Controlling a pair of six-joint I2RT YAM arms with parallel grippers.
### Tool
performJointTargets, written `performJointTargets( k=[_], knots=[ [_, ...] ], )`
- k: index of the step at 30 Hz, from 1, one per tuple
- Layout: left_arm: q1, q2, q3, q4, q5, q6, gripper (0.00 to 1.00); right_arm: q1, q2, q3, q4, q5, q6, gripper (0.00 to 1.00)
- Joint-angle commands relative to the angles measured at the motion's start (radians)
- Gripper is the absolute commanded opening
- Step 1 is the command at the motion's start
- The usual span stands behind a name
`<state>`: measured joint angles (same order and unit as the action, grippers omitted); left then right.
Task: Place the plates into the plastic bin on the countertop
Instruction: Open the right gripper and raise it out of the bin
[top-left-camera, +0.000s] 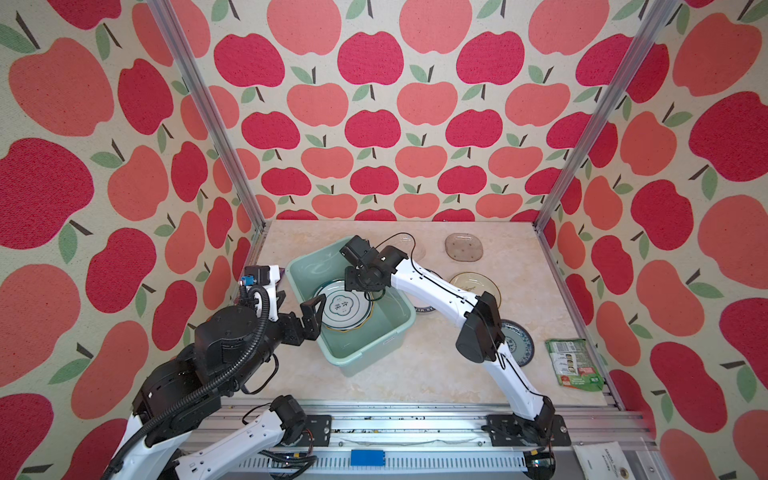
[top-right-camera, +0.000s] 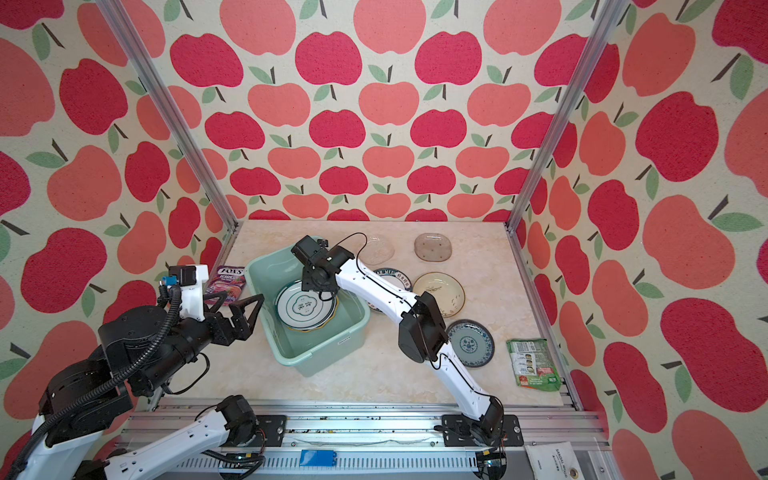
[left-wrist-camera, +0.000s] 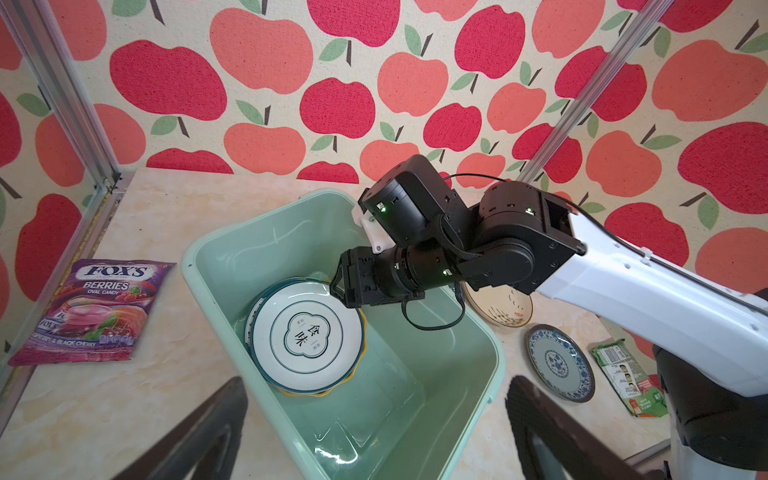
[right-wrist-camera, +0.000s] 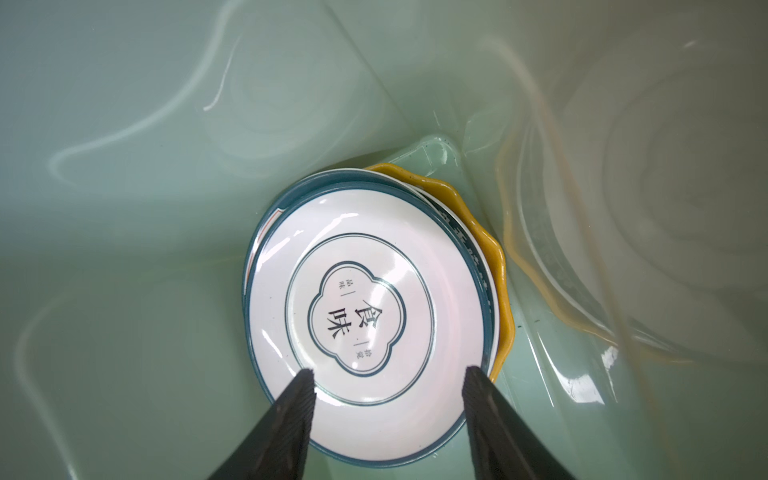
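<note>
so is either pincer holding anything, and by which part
Nothing held: right pincer open over the white plate in the bin, left pincer open and empty.

Mint-green bin (left-wrist-camera: 257, 249); white plate (right-wrist-camera: 374, 257), teal rings, dark lettering; yellow scalloped plate (right-wrist-camera: 440, 187); blue-patterned plate (top-right-camera: 471, 343); beige veined countertop (top-right-camera: 374, 386).

right gripper (right-wrist-camera: 388, 370) spread over white plate (right-wrist-camera: 365, 299) inside the plastic bin (right-wrist-camera: 124, 166).

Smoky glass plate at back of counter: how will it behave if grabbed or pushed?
The smoky glass plate looks rigid and probably brittle: translucent like glass. Its glossy surface may slip in the jaws. It lies flat on the countertop with a low rim, so a push would likely slide it, not tip it.
</note>
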<state>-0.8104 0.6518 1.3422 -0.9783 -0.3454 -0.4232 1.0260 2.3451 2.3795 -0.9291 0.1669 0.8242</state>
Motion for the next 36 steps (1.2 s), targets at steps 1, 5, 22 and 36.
performJointTargets(
  k=[1,5,22,36],
  knots=[
    [0.004,0.038,0.039,0.002,0.040,0.027,0.99,-0.014,-0.136,0.008,0.029,0.060,-0.059,0.60],
    [0.003,0.073,0.050,0.043,0.087,0.044,0.99,-0.049,-0.270,-0.130,0.098,0.057,-0.079,0.59],
    [0.000,0.356,0.091,0.254,0.288,0.167,0.99,-0.260,-0.917,-0.985,0.437,-0.006,-0.039,0.57],
    [-0.207,0.635,0.093,0.487,0.188,0.326,0.99,-0.412,-1.298,-1.491,0.598,-0.136,0.027,0.60]
  ],
)
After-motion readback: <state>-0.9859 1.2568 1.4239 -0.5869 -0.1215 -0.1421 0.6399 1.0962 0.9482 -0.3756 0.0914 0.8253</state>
